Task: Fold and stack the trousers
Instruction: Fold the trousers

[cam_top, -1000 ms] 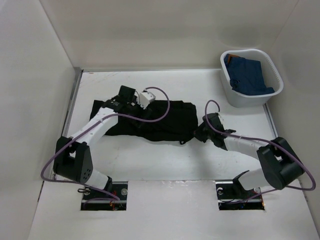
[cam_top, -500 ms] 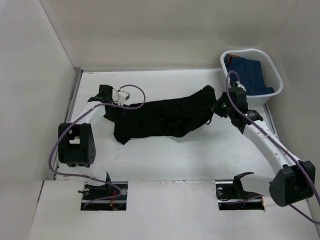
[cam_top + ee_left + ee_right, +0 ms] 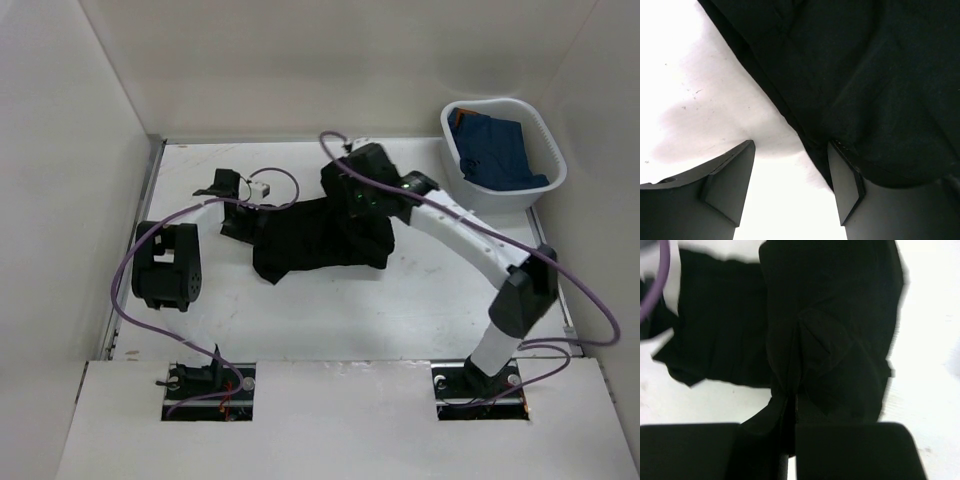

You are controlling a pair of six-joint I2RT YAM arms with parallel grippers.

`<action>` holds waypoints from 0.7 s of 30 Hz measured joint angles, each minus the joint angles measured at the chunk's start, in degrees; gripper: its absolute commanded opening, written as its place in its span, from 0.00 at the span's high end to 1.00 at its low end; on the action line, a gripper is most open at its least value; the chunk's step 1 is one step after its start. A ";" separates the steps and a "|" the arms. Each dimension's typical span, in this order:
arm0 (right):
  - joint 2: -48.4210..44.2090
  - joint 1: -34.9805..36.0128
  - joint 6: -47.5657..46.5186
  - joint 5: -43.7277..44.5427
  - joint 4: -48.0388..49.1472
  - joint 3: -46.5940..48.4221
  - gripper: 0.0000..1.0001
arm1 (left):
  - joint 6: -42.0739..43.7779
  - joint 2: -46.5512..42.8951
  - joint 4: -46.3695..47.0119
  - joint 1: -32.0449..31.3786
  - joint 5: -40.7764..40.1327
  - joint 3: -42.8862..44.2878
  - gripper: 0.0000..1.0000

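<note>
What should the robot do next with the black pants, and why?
Probably lower the right gripper and lay its end of the trousers on the flat part: it is shut on the cloth, above the rest, so the fold looks half done.

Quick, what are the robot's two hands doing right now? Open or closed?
Left gripper: open, holding nothing.
Right gripper: shut on the black trousers.

The left arm point(image 3: 165, 268) and right arm point(image 3: 462, 226) have white links, black joints and purple cables point(image 3: 661, 275); the left tool point(image 3: 791, 145) is black.
</note>
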 measured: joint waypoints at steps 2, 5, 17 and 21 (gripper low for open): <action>4.85 3.32 -1.01 1.29 -1.64 2.69 0.97 | -0.55 0.24 0.09 -0.07 0.83 0.35 0.42; 11.52 7.19 -1.31 3.04 -3.76 7.82 0.97 | -1.03 1.03 0.33 -0.42 1.62 1.29 0.46; 17.84 13.42 2.69 9.40 0.13 18.51 0.97 | -1.44 5.40 0.96 0.22 3.52 5.99 0.87; 17.99 14.91 2.40 9.31 2.99 18.53 0.97 | -1.86 6.51 0.92 1.27 5.64 7.17 0.89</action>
